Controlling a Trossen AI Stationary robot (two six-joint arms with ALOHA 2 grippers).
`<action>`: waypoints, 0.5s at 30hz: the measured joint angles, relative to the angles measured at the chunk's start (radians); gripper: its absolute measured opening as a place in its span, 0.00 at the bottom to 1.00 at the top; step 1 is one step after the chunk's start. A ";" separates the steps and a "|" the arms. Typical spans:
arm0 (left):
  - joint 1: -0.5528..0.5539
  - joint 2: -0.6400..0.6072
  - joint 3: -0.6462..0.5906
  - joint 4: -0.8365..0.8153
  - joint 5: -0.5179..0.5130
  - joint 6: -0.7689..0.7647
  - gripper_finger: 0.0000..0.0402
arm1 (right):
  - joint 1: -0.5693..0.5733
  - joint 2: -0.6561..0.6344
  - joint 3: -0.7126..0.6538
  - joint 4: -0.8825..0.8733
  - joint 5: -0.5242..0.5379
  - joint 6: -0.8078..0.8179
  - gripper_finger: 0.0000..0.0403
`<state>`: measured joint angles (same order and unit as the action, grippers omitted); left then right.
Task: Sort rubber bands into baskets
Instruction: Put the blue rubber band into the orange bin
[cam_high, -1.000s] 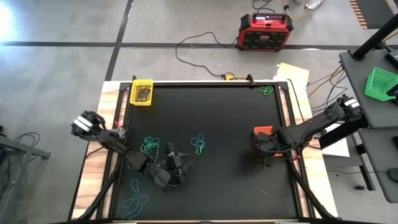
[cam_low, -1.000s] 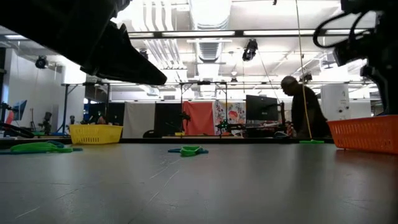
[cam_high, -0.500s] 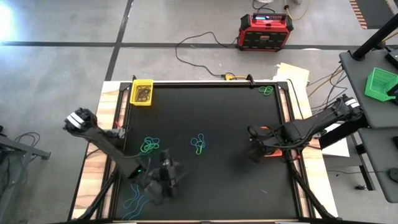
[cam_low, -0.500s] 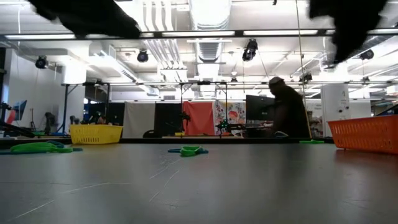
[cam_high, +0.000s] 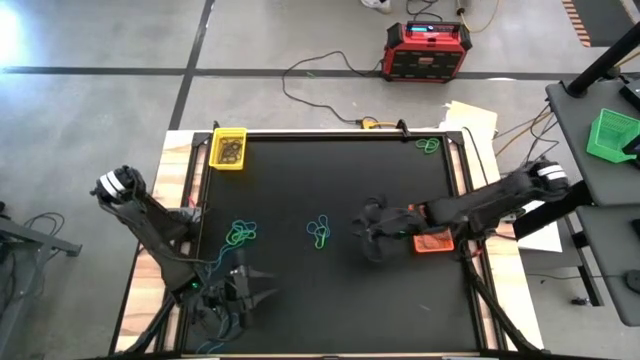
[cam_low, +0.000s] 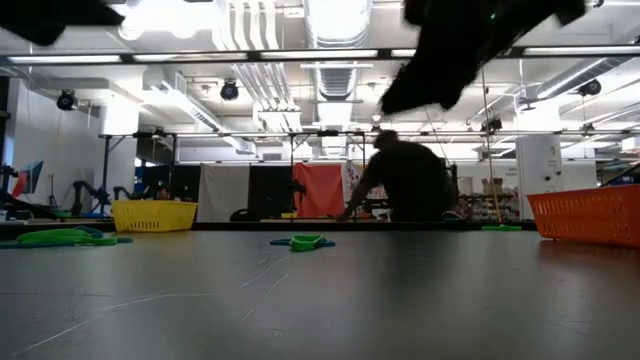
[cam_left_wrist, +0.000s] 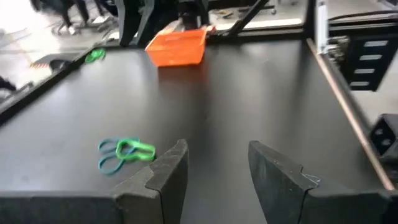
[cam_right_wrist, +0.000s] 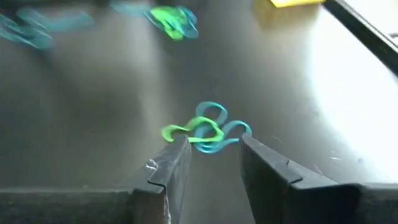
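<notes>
Red and black box (cam_high: 428, 50) and cables on the floor beyond the black table (cam_high: 400, 300).
Right gripper (cam_high: 366, 230), fingers parted and empty, near tangled green-and-teal rubber bands (cam_high: 319, 231); left gripper (cam_high: 258, 290) likewise parted.

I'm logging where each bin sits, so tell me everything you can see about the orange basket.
The orange basket is a small rectangular bin of plastic mesh, sitting upright on the black table near its right edge. In the high view the right arm crosses over it, hiding part of it. The low view shows its mesh side; its contents are not visible.
</notes>
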<state>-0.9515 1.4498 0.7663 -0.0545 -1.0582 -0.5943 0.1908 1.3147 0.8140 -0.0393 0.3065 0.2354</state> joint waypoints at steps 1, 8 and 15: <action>-0.002 0.006 -0.015 -0.002 -0.004 -0.032 0.38 | -0.017 0.038 0.007 0.004 0.000 -0.016 0.33; -0.003 0.083 -0.092 0.013 -0.007 -0.270 0.38 | -0.136 0.304 0.065 0.068 -0.004 -0.099 0.40; -0.003 0.154 -0.101 0.017 -0.007 -0.361 0.38 | -0.211 0.532 0.197 0.152 -0.103 -0.064 0.48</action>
<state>-0.9543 1.6037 0.6651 -0.0372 -1.0657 -0.9553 -0.0203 1.8468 1.0109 0.1126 0.2032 0.1716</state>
